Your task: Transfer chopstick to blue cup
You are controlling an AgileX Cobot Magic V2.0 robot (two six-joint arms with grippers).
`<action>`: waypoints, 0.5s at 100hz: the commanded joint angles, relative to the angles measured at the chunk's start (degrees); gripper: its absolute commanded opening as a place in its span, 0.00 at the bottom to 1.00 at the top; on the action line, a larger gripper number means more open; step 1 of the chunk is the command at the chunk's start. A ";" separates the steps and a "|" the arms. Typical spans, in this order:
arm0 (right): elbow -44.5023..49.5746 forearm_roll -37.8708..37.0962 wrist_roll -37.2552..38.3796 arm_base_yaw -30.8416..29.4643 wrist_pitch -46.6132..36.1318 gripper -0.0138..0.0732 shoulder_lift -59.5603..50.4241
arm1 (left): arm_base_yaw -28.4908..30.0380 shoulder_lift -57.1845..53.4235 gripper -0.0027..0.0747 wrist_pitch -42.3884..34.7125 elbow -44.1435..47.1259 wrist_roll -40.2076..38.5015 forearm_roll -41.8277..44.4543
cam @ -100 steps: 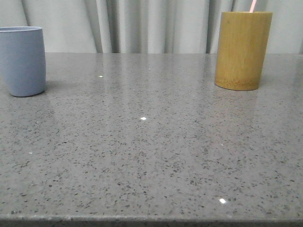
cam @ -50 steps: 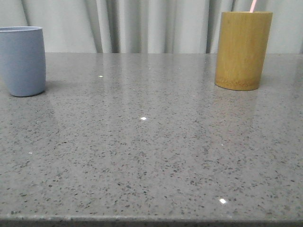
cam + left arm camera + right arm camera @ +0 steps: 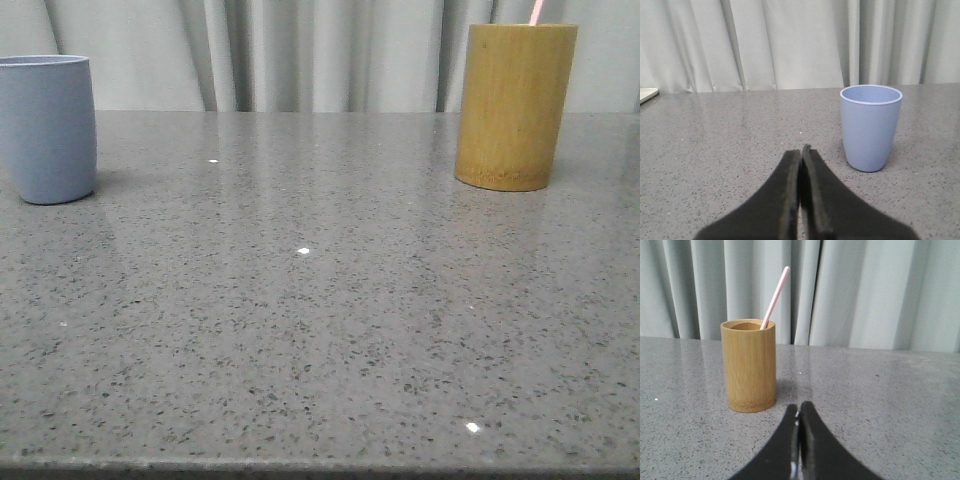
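The blue cup [image 3: 45, 128] stands upright at the far left of the grey table; it also shows in the left wrist view [image 3: 870, 126]. A pale pink chopstick [image 3: 775, 297] leans out of the tan bamboo holder [image 3: 749, 365]; in the front view only its tip [image 3: 535, 12] shows above the holder [image 3: 514, 105] at the back right. My left gripper [image 3: 800, 152] is shut and empty, short of the cup and beside it. My right gripper [image 3: 799, 409] is shut and empty, short of the holder. Neither gripper shows in the front view.
The grey speckled table [image 3: 320, 320] runs to a front edge at the bottom of the front view. Pale curtains [image 3: 320, 50] hang behind it. A pale flat object's corner [image 3: 646, 93] lies at the table's edge in the left wrist view.
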 commanded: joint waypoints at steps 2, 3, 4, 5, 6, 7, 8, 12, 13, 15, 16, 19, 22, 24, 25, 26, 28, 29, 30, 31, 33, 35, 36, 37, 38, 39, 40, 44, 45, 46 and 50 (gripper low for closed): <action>-8.53 0.30 -0.28 -0.34 4.82 0.08 4.02 | 0.16 6.31 0.01 3.21 -8.91 -0.63 -2.77; -9.01 0.30 -0.28 -0.34 5.34 0.08 4.58 | 0.16 6.77 0.01 3.78 -10.02 -0.63 -2.95; -10.01 0.30 -0.28 -0.34 6.35 0.08 5.16 | 0.16 7.68 0.01 4.94 -10.57 -0.63 -3.36; -10.51 0.30 -0.28 -0.34 6.89 0.08 5.46 | 0.16 8.14 0.01 5.51 -11.69 -0.63 -3.53; -11.00 0.30 -0.23 -0.34 7.42 0.08 6.05 | 0.16 9.06 0.01 6.72 -12.25 -0.63 -3.88; -11.99 0.30 -0.26 -0.34 8.47 0.08 6.05 | 0.16 9.53 0.01 7.32 -12.81 -0.63 -4.11; -12.49 0.30 -0.26 -0.34 9.00 0.08 6.66 | 0.16 10.47 0.01 8.57 -13.97 -0.63 -4.52; -15.52 0.30 -0.26 -0.34 12.07 0.08 8.54 | 0.16 12.80 0.01 11.85 -17.45 -0.63 -5.32; -16.03 0.30 -0.26 -0.34 12.58 0.08 9.20 | 0.16 13.72 0.01 13.10 -18.03 -0.63 -5.62; -17.54 0.30 -0.26 -0.34 14.13 0.08 9.89 | 0.16 15.09 0.01 15.02 -19.79 -0.63 -6.16; -18.56 0.30 -0.26 -0.34 15.17 0.08 10.23 | 0.16 15.55 0.01 15.66 -20.36 -0.63 -6.33; -20.66 0.30 -0.26 -0.34 17.32 0.08 11.94 | 0.16 17.29 0.01 17.89 -23.14 -0.63 -6.91; -22.74 0.30 -0.26 -0.34 19.55 0.08 13.35 | 0.16 19.32 0.01 20.10 -25.22 -0.63 -7.03; -24.82 0.32 -0.26 -0.34 21.22 0.08 14.41 | 0.16 20.07 0.01 20.83 -26.68 -0.63 -7.03; -25.34 0.32 -0.26 -0.34 22.32 0.08 14.77 | 0.16 20.80 0.01 21.49 -27.13 -0.63 -7.03; -25.86 0.32 -0.26 -0.34 22.90 0.08 15.48 | 0.16 21.15 0.01 21.79 -28.02 -0.63 -7.03; -27.40 0.32 -0.26 -0.34 24.59 0.08 16.16 | 0.16 22.13 0.01 22.52 -28.86 -0.63 -7.03; -27.91 0.32 -0.26 -0.34 25.14 0.08 16.84 | 0.16 22.74 0.01 22.93 -29.65 -0.63 -7.03; -28.92 0.32 -0.26 -0.34 26.23 0.08 17.52 | 0.16 23.03 0.01 23.10 -30.02 -0.63 -7.03; -29.41 0.32 -0.26 -0.34 26.76 0.08 17.84 | 0.16 23.31 0.01 23.26 -30.74 -0.63 -7.03; -30.85 0.32 -0.26 -0.34 28.32 0.08 18.79 | 0.16 24.09 0.01 23.65 -31.72 -0.63 -7.03; -32.20 0.32 -0.26 -0.34 29.78 0.08 19.43 | 0.16 24.77 0.01 23.79 -32.28 -0.63 -7.03; -32.64 0.32 -0.26 -0.34 30.22 0.08 20.06 | 0.16 25.20 0.01 23.79 -32.81 -0.63 -7.08; -33.48 0.32 -0.26 -0.34 31.04 0.08 20.65 | 0.16 25.39 0.01 23.79 -33.04 -0.63 -7.19; -33.48 0.32 -0.26 -0.34 31.04 0.08 20.94 | 0.16 25.57 0.01 23.79 -33.50 -0.63 -7.17; -34.68 0.32 -0.26 -0.34 32.17 0.08 21.51 | 0.16 25.93 0.01 23.94 -33.71 -0.63 -7.36; -35.04 0.32 -0.26 -0.34 32.52 0.08 21.78 | 0.16 26.10 0.01 23.92 -34.07 -0.63 -7.44; -36.62 0.32 -0.26 -0.34 33.71 0.08 23.02 | 0.16 26.91 0.01 24.00 -34.78 -0.63 -7.86; -37.14 0.32 -0.26 -0.34 33.99 0.08 23.48 | 0.16 27.02 0.01 24.00 -34.95 -0.63 -7.99; -37.59 0.32 -0.26 -0.34 34.21 0.08 23.90 | 0.16 27.23 0.01 24.00 -34.94 -0.63 -8.26; -38.41 0.32 -0.26 -0.34 34.48 0.08 24.82 | 0.16 27.53 0.01 23.73 -35.08 -0.63 -8.93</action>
